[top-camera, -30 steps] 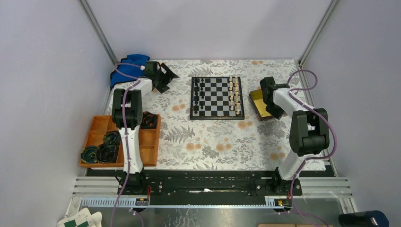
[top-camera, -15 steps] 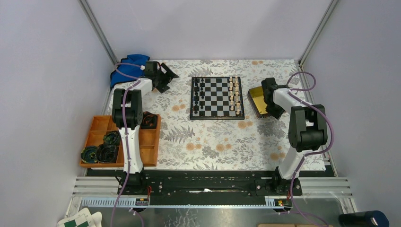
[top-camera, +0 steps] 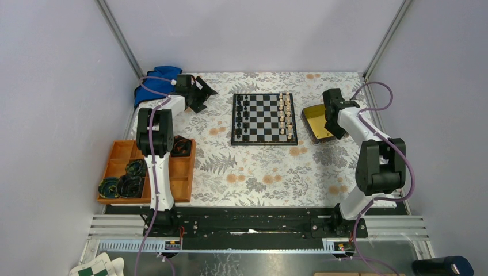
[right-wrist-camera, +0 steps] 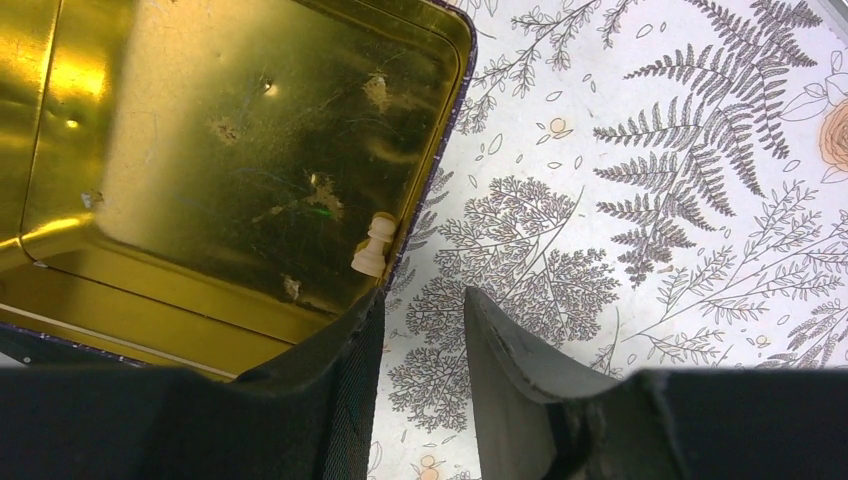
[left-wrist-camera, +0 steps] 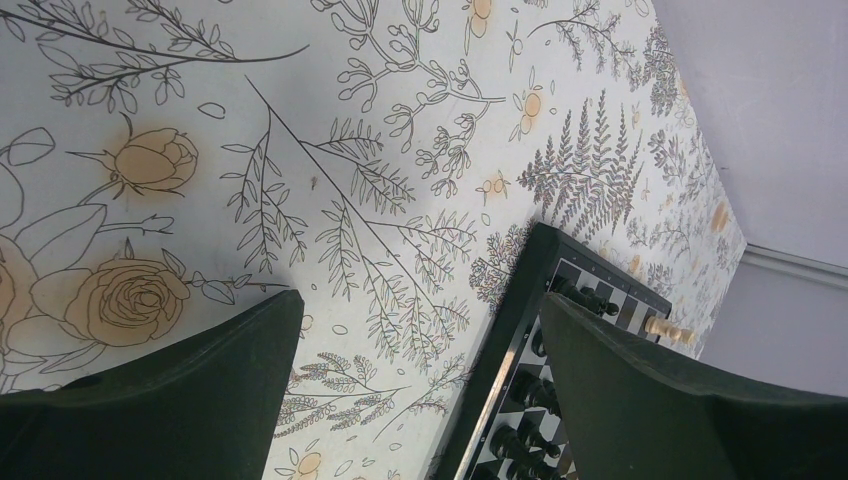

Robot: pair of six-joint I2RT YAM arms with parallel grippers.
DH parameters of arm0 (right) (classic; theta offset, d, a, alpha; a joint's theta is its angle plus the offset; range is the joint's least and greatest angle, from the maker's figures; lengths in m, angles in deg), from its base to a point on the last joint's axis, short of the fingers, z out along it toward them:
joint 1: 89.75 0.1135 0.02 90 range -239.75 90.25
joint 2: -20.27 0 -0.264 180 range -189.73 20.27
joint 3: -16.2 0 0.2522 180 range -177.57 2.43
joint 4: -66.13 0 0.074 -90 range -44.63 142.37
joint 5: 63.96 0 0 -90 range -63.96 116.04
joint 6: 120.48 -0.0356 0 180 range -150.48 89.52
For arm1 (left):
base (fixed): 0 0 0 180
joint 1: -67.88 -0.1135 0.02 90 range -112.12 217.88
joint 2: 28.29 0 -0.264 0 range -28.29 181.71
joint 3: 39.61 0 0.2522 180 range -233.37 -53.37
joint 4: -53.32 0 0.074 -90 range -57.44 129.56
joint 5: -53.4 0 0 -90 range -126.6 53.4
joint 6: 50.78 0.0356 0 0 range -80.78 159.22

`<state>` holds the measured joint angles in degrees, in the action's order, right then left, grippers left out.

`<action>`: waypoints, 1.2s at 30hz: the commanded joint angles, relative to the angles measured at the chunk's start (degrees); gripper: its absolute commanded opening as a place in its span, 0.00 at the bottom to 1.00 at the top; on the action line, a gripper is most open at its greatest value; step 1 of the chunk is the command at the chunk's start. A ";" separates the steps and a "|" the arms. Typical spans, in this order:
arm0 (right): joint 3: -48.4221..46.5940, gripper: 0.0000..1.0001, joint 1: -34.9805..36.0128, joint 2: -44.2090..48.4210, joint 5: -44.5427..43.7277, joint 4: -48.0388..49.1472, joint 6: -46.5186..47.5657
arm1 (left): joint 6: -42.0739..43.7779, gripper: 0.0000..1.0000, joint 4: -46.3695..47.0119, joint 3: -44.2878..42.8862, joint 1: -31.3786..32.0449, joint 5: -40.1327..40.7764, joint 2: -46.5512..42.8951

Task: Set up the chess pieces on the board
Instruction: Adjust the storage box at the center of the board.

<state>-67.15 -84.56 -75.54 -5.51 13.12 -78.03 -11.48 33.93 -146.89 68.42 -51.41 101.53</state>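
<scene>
The board [top-camera: 264, 119] lies at the far middle of the table. Black chess pieces [top-camera: 241, 118] stand along its left side and pale ones [top-camera: 283, 115] along its right. My left gripper [top-camera: 202, 92] is open and empty, low over the cloth left of the board; in the left wrist view the gripper [left-wrist-camera: 420, 300] frames the board's edge [left-wrist-camera: 515, 340] and black pieces [left-wrist-camera: 530, 405]. My right gripper [top-camera: 335, 129] is at the right rim of the open gold tin [top-camera: 315, 121]. In the right wrist view it [right-wrist-camera: 422, 298] is open, narrowly, and empty. One pale pawn [right-wrist-camera: 374, 246] lies in the tin [right-wrist-camera: 230, 150] beside the left fingertip.
An orange tray [top-camera: 122, 150] with dark round parts sits at the left near my left arm. A blue cloth [top-camera: 156, 75] lies in the far left corner. A green-and-white checkered folded thing [top-camera: 95, 267] lies off the table at the bottom left. Grey walls close in both sides.
My right arm has swung its elbow rightward and its wrist a little farther back, uncovering more of the gold tin. The left arm and the pieces on the board have not moved.
</scene>
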 commanded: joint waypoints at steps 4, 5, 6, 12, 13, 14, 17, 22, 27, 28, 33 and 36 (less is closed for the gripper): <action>-3.32 0.42 0.07 -3.16 0.29 1.47 -1.36 | 1.52 0.99 -7.29 2.38 -0.47 1.36 5.75; -3.44 0.42 0.08 -3.75 0.10 1.64 -1.40 | 1.56 0.99 -7.29 2.37 -0.45 1.40 5.71; -3.52 0.42 0.01 -4.28 -0.07 1.71 -1.40 | 1.57 0.99 -7.29 2.42 -0.45 1.44 5.66; -2.79 0.42 -0.07 -6.54 -0.31 3.35 -1.17 | 1.87 0.99 -7.29 2.38 -0.45 1.50 5.80; -2.56 0.42 -0.11 -6.73 -0.35 3.76 -1.01 | 1.91 0.99 -7.29 2.39 -0.45 1.55 5.80; -2.38 0.42 -0.18 -7.02 -0.28 4.00 -0.81 | 1.92 0.99 -7.29 2.38 -0.45 1.58 5.80; -2.01 0.41 -0.51 -7.70 -0.27 5.04 0.27 | 2.00 0.99 -7.29 2.40 -0.45 1.63 5.80; -2.04 0.33 -1.56 -8.72 0.29 6.36 2.66 | 2.09 0.99 -7.29 2.24 -0.45 1.62 5.89; -2.62 0.23 -2.51 -9.41 0.48 7.26 5.23 | 2.09 0.99 -7.29 2.02 -0.45 1.54 6.14; -2.66 0.21 -2.65 -9.40 0.43 7.44 5.77 | 2.03 0.99 -7.29 1.88 -0.45 1.58 6.22; -3.16 0.17 -4.11 -9.54 0.35 8.63 9.50 | 1.84 0.99 -7.25 1.65 -0.45 1.26 6.47; -3.66 0.12 -4.83 -9.60 0.87 10.24 13.16 | 1.74 0.99 -7.20 1.50 -0.45 1.23 6.46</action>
<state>-68.59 -88.30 -84.81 -4.63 20.95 -69.99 -11.46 34.28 -147.44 68.20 -51.98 102.06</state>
